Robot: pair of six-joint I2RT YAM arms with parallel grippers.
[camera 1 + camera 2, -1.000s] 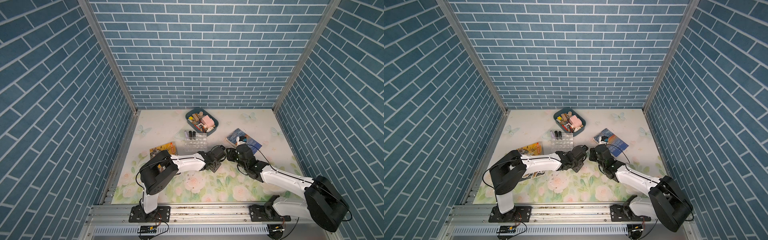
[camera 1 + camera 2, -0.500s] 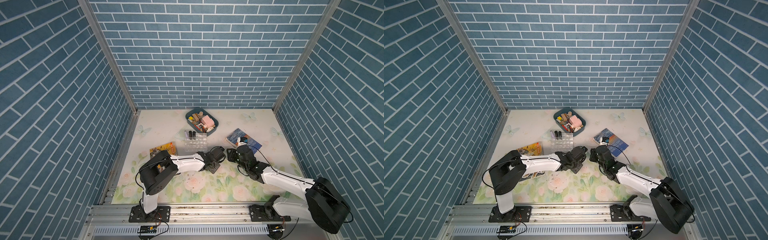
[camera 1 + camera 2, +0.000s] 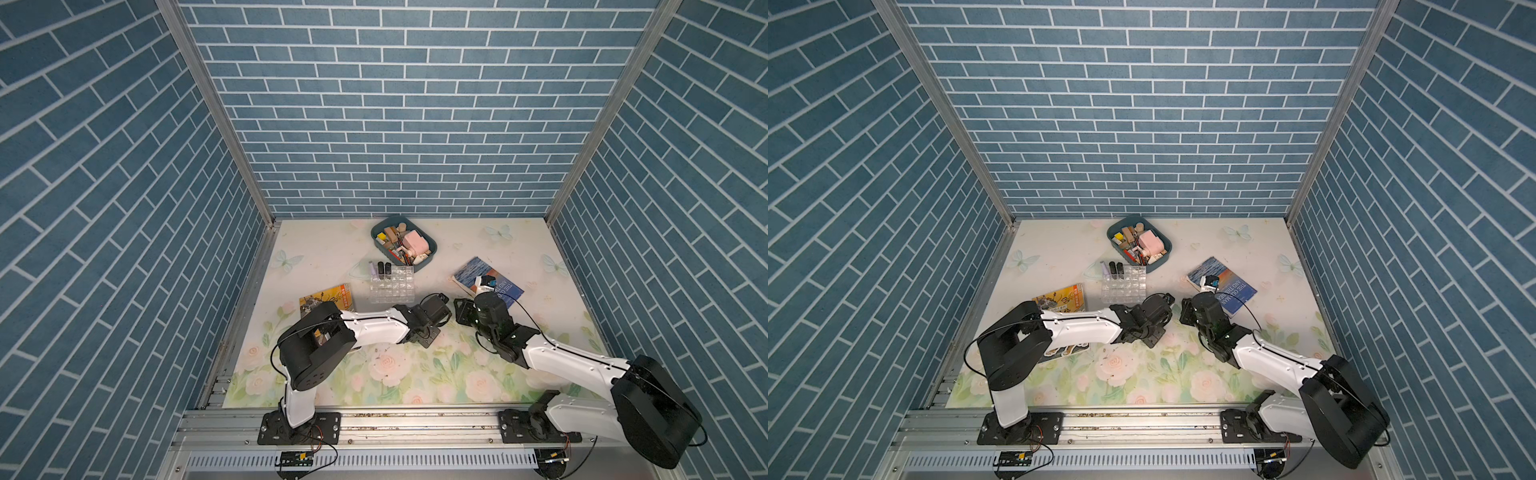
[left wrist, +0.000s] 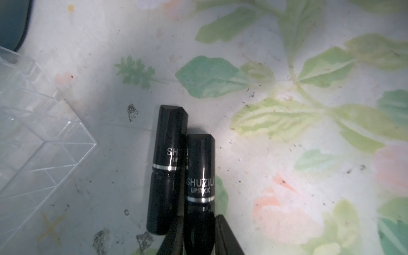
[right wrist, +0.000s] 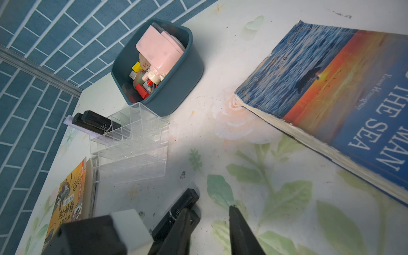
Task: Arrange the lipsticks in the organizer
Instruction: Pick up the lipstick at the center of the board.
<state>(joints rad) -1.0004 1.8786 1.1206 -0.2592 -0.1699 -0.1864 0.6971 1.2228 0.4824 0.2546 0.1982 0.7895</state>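
Tabletop [image 3: 324,249]: floral cloth, blue brick walls on three sides. Left arm [image 3: 374,332] and right arm [image 3: 561,357] both reach to mid-table. Their wrists nearly meet just near-right of the organizer.

Blue book [image 3: 500,286]: flat, right of centre. Both top views show the right arm's small white-and-blue wrist camera above its cover. The right wrist view misses that part but shows the title lettering.

Comic book [image 3: 328,297]: left side, its near edge under the left arm.

Tray [image 3: 424,262]: far centre, full of small oddments with a pink box on top. It is clearest in the right wrist view.

Organizer [image 3: 392,286]: clear grid, just near-left of the tray. At the left end of the far row stand a lilac lipstick [image 3: 372,270], then two black lipsticks [image 3: 380,268], upright in neighbouring cells. The right wrist view confirms all three.

Left fingers [image 4: 175,237]: clamped on the base of the held lipstick [image 4: 199,172], which is black with its cap pointing away from the wrist. Only the left wrist view shows this grip. The top views hide it beneath the wrists.

Right fingers [image 5: 239,231]: apart, with only cloth between them. One finger overlaps the lipstick pair in the right wrist view, and I cannot tell if it touches.

Loose lipstick [image 4: 167,165]: black, lying on the tabletop against the held lipstick, on its organizer side. It is near the organizer's near-right corner.
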